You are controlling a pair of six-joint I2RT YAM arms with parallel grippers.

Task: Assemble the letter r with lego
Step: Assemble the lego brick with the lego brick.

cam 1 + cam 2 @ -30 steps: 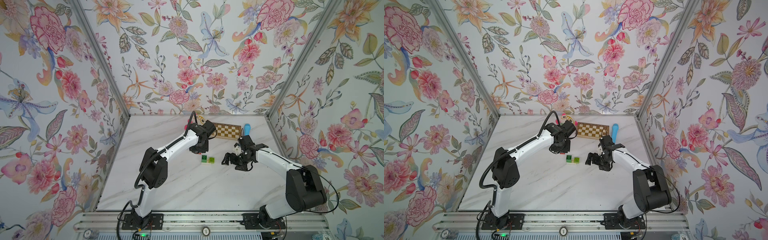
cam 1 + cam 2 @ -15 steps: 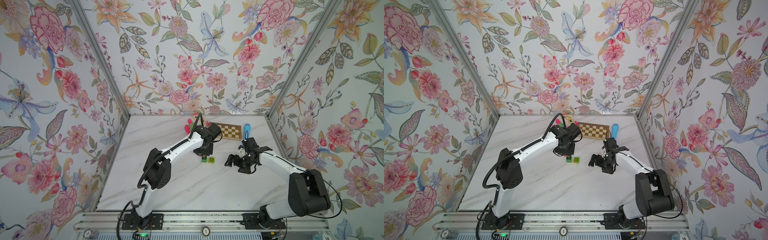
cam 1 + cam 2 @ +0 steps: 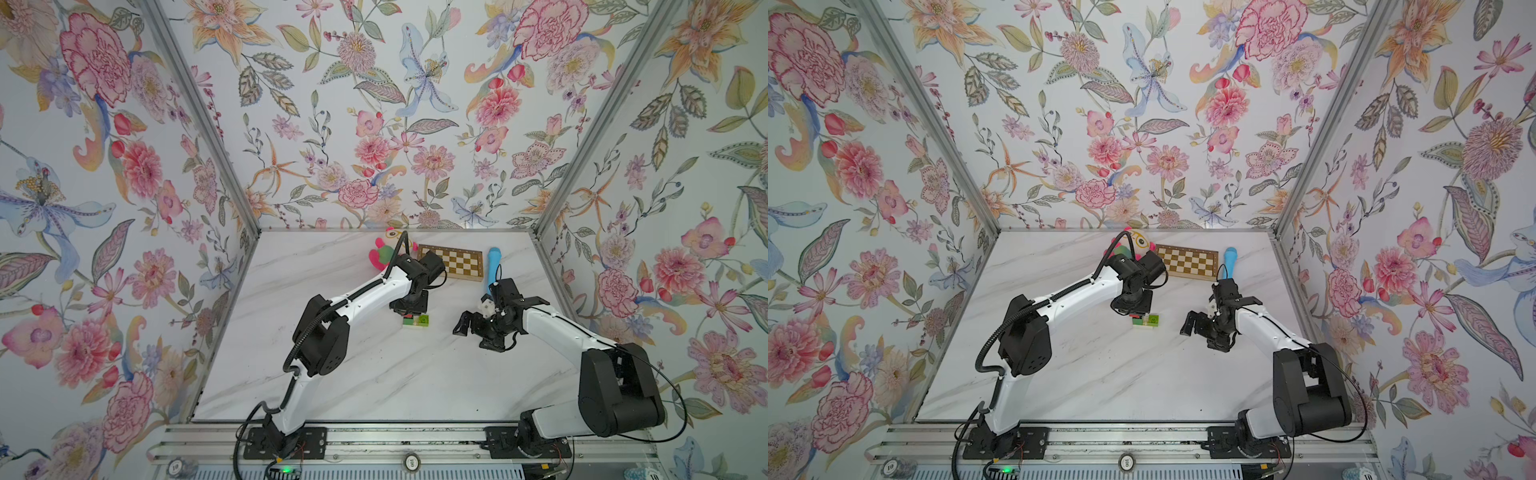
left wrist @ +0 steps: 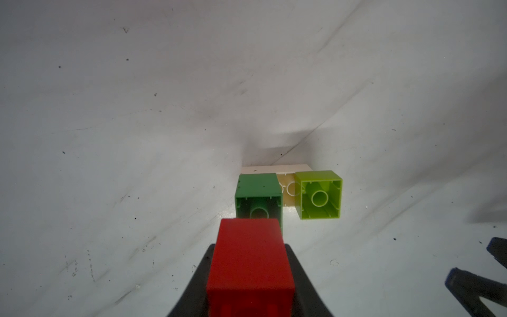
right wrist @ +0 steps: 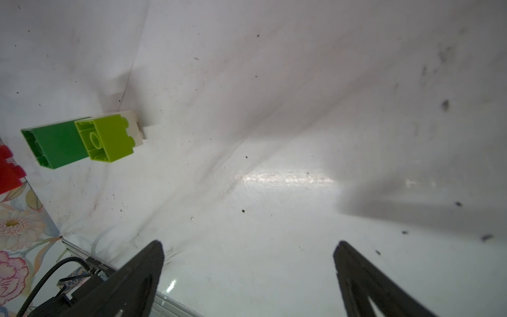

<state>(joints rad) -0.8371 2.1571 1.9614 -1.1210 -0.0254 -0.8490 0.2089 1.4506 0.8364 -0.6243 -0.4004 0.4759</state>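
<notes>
My left gripper (image 3: 409, 309) (image 4: 250, 255) is shut on the red lego brick (image 4: 251, 263) (image 5: 8, 170). It holds that brick just short of the open underside of the dark green brick (image 4: 258, 189) (image 5: 59, 145), with a small gap showing in the right wrist view. The dark green brick and the lime brick (image 4: 321, 195) (image 5: 109, 138) sit side by side, joined on the cream-white brick (image 5: 135, 123), which lies upside down on the table (image 3: 415, 322). My right gripper (image 3: 473, 332) (image 5: 248, 245) hovers to the right of them, open and empty.
At the back of the marble table (image 3: 374, 374) lie a chessboard (image 3: 453, 262), a blue tool (image 3: 493, 266) and a pink-green plush toy (image 3: 384, 253). Flowered walls close in the left, right and back sides.
My left gripper has carried the red brick a little forward and down, toward the dark green brick. My right arm has drifted slightly right and toward the front.
</notes>
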